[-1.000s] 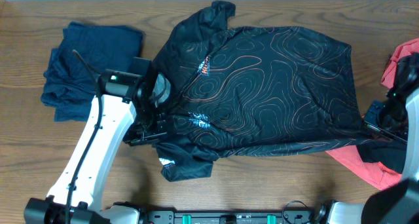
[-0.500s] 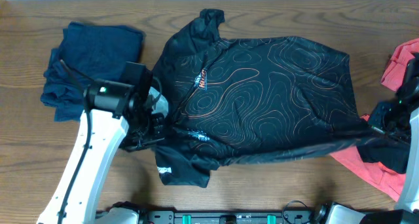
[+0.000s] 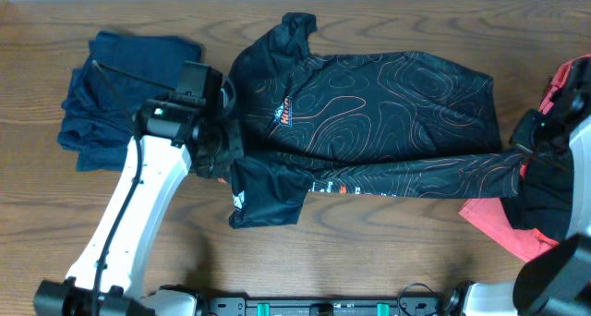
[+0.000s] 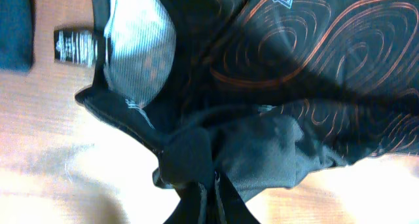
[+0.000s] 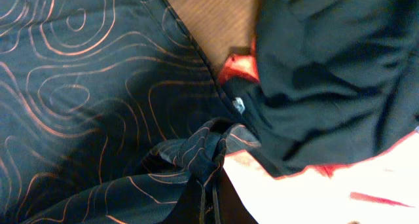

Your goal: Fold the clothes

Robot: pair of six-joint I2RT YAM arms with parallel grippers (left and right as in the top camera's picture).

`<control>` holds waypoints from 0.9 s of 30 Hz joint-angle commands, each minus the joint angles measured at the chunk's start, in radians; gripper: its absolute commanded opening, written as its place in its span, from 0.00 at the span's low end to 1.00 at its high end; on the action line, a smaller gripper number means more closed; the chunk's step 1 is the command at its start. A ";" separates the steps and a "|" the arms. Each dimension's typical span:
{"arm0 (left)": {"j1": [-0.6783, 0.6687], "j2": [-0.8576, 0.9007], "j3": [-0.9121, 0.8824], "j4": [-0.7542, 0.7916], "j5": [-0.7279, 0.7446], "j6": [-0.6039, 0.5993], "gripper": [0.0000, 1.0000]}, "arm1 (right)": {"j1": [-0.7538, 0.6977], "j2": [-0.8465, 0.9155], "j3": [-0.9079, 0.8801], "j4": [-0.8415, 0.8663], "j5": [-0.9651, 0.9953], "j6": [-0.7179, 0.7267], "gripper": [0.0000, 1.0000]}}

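The black jersey [image 3: 379, 103] with thin orange contour lines lies across the table's middle, its lower long edge lifted and folded toward the back. My left gripper [image 3: 224, 157] is shut on the jersey's left edge near the collar; it shows in the left wrist view [image 4: 208, 188] pinching black cloth [image 4: 196, 152]. My right gripper [image 3: 526, 154] is shut on the jersey's right edge; it shows in the right wrist view [image 5: 213, 194] with patterned cloth [image 5: 98, 86] bunched between the fingers.
A navy garment [image 3: 120, 85] lies crumpled at the far left. A coral-red garment [image 3: 503, 228] and a plain black one [image 3: 545, 200] lie at the right edge, under my right arm; the black one shows on the right side of the right wrist view [image 5: 334, 73].
Both grippers have carried the jersey's near edge toward the back, folding the lower part over. The left sleeve now hangs in front from my left gripper, with white lettering showing.
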 commanded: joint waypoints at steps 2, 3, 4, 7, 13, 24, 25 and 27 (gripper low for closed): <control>0.005 0.066 -0.001 0.082 -0.047 -0.004 0.06 | 0.021 0.069 0.001 0.067 -0.026 -0.013 0.01; 0.005 0.081 -0.001 0.104 -0.060 -0.004 0.06 | 0.022 0.080 0.001 0.086 -0.031 -0.013 0.01; 0.005 0.098 -0.001 0.127 -0.079 -0.004 0.06 | 0.022 0.092 0.001 0.108 -0.037 -0.013 0.01; 0.005 0.140 -0.001 0.179 -0.129 -0.004 0.06 | 0.022 0.116 0.001 0.169 -0.052 -0.013 0.01; 0.005 0.206 -0.001 0.270 -0.165 -0.004 0.06 | 0.024 0.139 0.001 0.238 -0.063 -0.013 0.01; 0.005 0.270 -0.001 0.382 -0.201 -0.005 0.06 | 0.049 0.208 0.001 0.267 -0.104 -0.044 0.01; 0.005 0.270 -0.001 0.383 -0.208 -0.005 0.06 | 0.057 0.219 0.001 0.269 -0.103 -0.044 0.01; 0.005 0.270 -0.001 0.394 -0.211 -0.005 0.06 | 0.070 0.236 0.001 0.277 -0.103 -0.043 0.01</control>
